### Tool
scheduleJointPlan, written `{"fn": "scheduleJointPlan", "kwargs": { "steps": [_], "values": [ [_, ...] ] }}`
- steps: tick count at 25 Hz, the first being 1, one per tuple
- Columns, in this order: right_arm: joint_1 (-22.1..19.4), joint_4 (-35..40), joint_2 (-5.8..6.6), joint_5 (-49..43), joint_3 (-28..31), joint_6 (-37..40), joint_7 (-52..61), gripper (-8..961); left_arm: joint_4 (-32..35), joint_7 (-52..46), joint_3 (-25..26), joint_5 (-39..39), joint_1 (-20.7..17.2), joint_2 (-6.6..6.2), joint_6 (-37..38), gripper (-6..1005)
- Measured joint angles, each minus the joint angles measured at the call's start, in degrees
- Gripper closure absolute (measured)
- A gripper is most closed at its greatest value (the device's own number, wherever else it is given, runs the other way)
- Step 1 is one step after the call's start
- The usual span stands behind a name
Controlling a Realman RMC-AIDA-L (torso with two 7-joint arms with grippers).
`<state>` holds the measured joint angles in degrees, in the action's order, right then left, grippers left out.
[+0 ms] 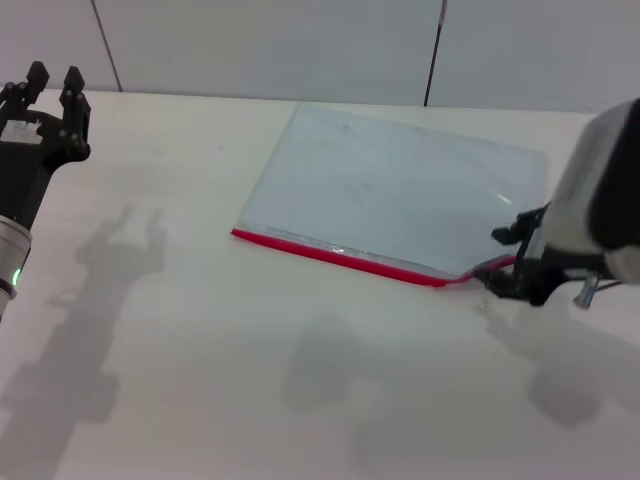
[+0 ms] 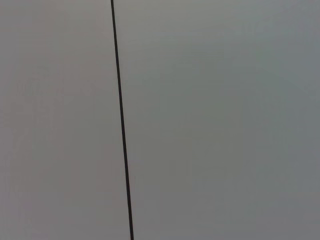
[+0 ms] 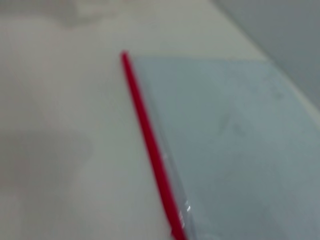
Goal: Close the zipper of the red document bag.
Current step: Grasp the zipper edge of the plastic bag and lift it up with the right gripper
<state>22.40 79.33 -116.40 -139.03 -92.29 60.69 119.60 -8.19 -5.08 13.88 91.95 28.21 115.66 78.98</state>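
Pale table (image 1: 200,400) fills the workspace, backed by a grey panelled wall with a dark vertical seam; nothing but the bag lies on the surface.

At far left, the left gripper (image 1: 52,85) is raised well clear of the work, its two fingers pointing upward and standing apart, holding nothing. Judged idle: it is too far from the bag to pin it down.

Centre to right, the red document bag (image 1: 400,190) lies flat on the table, turned at an angle, its translucent blue-grey face up. The zipper (image 1: 330,254) runs along the near long edge. It lies straight for most of its length, then lifts and kinks at its right end.

At right, the right gripper (image 1: 508,262) is low at that lifted end, fingers either side of the red strip. It is open, not pinching the zipper there; the slider itself cannot be made out. Judged risk: without a second hold, the bag may slide instead of closing
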Motion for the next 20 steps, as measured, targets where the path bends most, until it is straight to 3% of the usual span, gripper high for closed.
{"fn": "scheduleJointPlan", "kwargs": {
  "steps": [15, 20],
  "values": [
    [2.92, 1.75, -0.13, -23.57, -14.78, -2.19, 14.24, 435, 0.02, -0.02, 0.0, -0.11, 0.06, 0.0, -0.06, 642],
    [3.38, 1.91, -0.13, -26.51, -17.8, -1.88, 16.16, 439, 0.02, -0.02, 0.0, -0.11, 0.02, 0.0, -0.06, 642]
  ]
}}
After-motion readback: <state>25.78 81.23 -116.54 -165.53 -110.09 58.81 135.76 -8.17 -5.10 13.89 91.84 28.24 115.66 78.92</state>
